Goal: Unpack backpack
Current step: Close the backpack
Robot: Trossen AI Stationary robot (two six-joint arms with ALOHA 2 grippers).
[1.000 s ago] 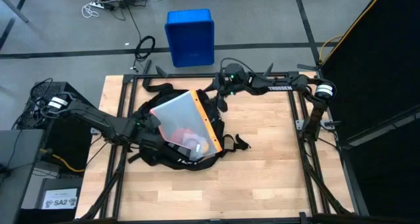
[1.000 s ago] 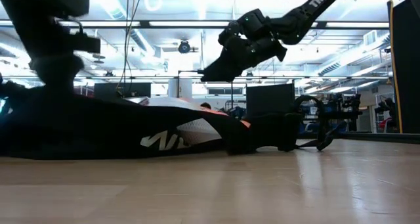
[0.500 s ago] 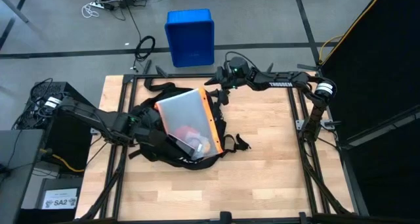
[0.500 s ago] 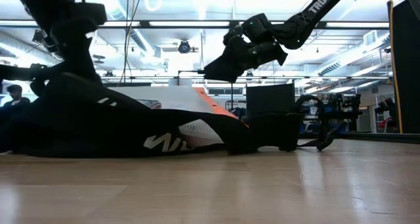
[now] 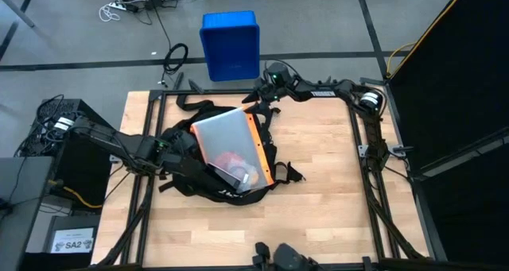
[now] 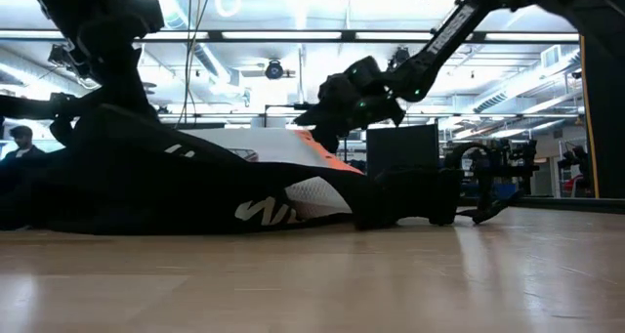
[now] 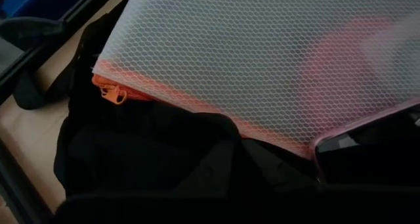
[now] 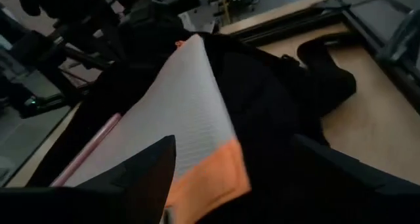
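- The backpack (image 5: pixel 203 164) lies open on the wooden table (image 5: pixel 318 215), left of centre, its straps trailing toward the far edge.
- A translucent mesh pouch (image 5: pixel 227 140) with an orange zipper edge sticks out of it, covering reddish contents.
- The left gripper (image 5: pixel 169 153) is clamped together on the backpack's fabric at its left side.
- The right gripper (image 5: pixel 256 98) hovers above the pouch's far corner, fingers apart, holding nothing.
- A blue crate (image 5: pixel 231 44) stands on the floor beyond the table.
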